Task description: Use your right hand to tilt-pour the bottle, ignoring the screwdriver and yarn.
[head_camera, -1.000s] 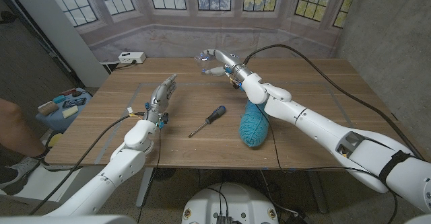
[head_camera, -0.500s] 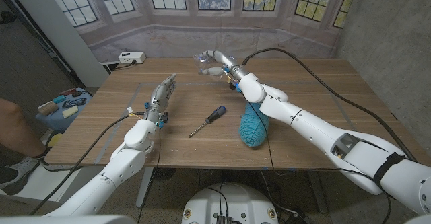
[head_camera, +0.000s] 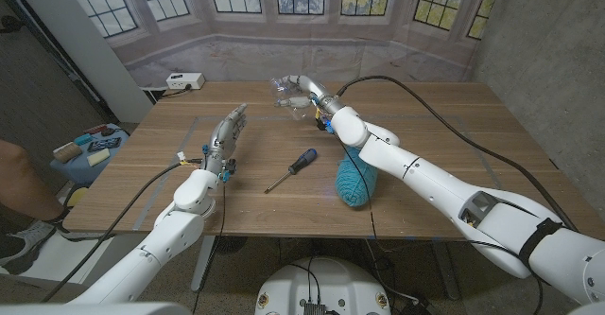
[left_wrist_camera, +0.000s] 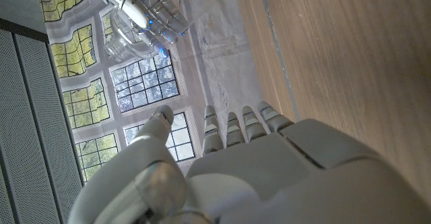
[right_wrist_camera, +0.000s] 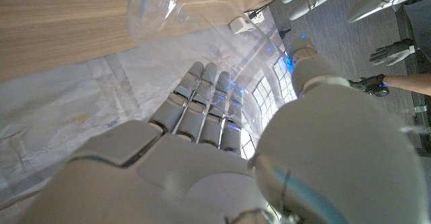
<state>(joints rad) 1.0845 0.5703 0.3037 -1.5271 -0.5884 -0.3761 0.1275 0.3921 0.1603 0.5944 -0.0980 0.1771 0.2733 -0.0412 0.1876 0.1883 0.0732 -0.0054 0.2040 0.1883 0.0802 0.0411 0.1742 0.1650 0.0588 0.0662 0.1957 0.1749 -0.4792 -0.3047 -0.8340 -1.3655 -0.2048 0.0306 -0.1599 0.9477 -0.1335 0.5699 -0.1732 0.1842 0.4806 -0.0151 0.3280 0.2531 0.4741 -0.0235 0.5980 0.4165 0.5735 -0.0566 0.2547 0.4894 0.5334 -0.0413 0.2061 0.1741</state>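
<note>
Clear plastic bottle lies tilted in the right hand, fingers wrapped round it, above the table.

A wooden counter carries a screwdriver near its middle, lying at a slant, and teal yarn just beside it toward the robot's right, near the front edge.

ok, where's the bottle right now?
Head view: the clear bottle is in the right hand over the table's far middle, beyond the screwdriver and the teal yarn.
</note>
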